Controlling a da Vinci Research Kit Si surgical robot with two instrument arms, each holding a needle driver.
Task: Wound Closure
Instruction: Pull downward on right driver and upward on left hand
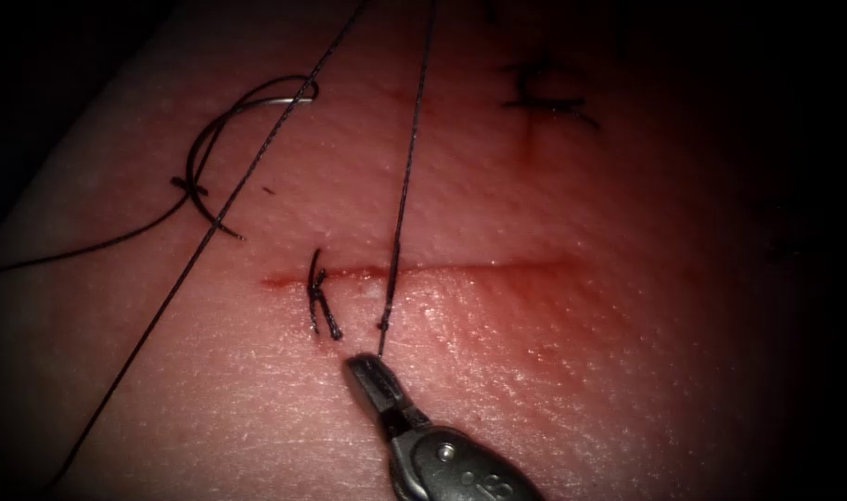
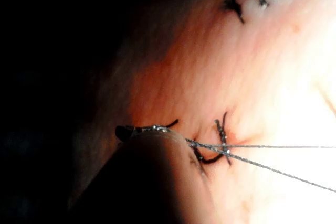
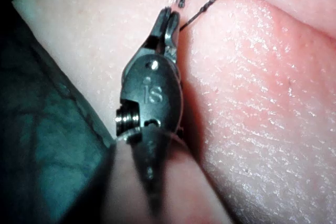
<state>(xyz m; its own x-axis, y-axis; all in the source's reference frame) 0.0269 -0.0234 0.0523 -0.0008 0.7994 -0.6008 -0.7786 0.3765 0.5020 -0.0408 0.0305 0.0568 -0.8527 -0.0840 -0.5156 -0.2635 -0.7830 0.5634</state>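
Pink tissue (image 1: 571, 390) is seen with a cut (image 1: 479, 269) running across it, and red fluid (image 1: 279, 279) is gathered at the cut's left end. A tied stitch (image 1: 319, 301) is set across the cut near that end, with short dark tails on the near side.

The right hand (image 1: 363, 369) is placed on the near side of the cut, just beside the tied stitch. Its jaws are pressed together, and the thread (image 1: 409, 158) is pinched at their tip. From there the thread is led into the tissue at the cut, just right of the tied stitch, and is carried taut across the far side of the cut. A second strand is stretched slantwise over the tissue left of the cut.

The needle (image 1: 200, 144) is held by neither tool. It is laid flat on the tissue on the far side of the cut, off to its left, and is not driven in. It is crossed by the slanting strand.

Older stitches (image 1: 544, 93) are seen well beyond the cut, to its right.

In the right wrist view the right hand (image 3: 167, 17) is shown closed, with thread (image 3: 210, 3) at its tip. In the left wrist view two taut strands are met beside the tied stitch (image 2: 221, 135). The state of the left hand cannot be told.
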